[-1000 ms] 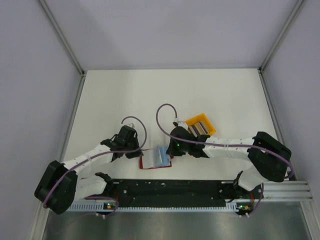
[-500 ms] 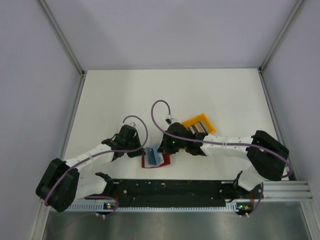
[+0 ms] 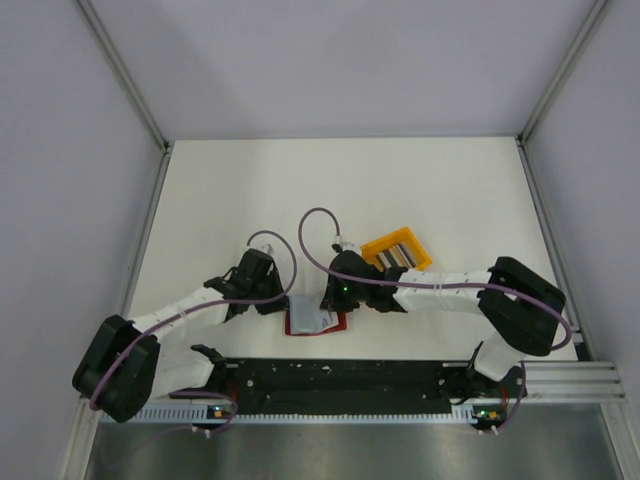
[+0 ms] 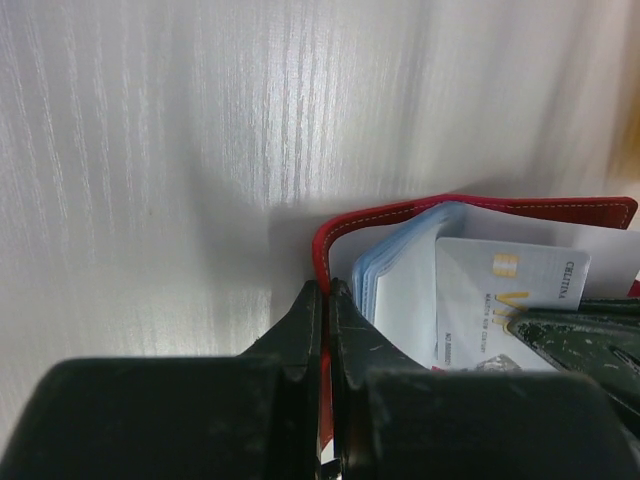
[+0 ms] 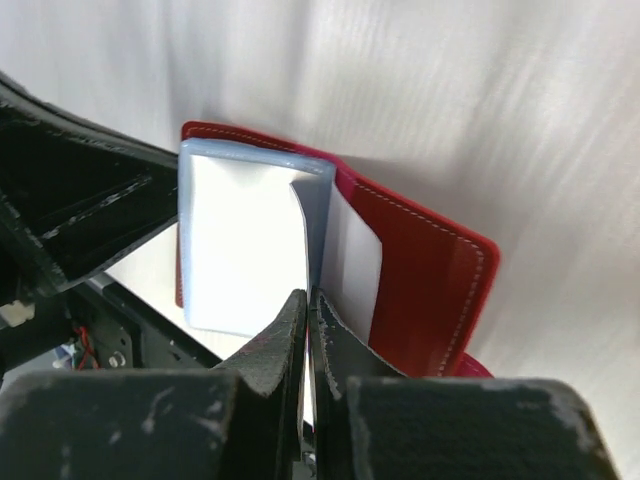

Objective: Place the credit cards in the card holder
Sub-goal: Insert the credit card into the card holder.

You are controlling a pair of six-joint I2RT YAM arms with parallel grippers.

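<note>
Your left claw [image 4: 327, 292] has shifted only slightly in the last second: it is still pinched shut on the left edge of the card holder [image 4: 480, 206], pinning that red cover to the worktop [image 3: 300, 190].

The main change is on your right side. A second ago the light blue sleeves [image 4: 395, 270] lay spread to the right, with the right claw [image 5: 308, 298] beside them. Half a second ago they stood on edge. Now that claw has swung left, its arm following, and the sleeves have gone over with it. From above, the holder shows a pale face inside a red rim.

The right claw is closed tight on a thin pale leaf [image 5: 306, 250] in the sleeve stack. You cannot tell from these views whether that leaf is a sleeve or a card.

One credit card [image 4: 500, 290] with a gold chip lies against the sleeves inside the open holder, its lower corner under the right claw.

The yellow bin [image 3: 385, 243] sits just behind the right wrist, unmoved, with more cards [image 3: 398, 255] in it.
</note>
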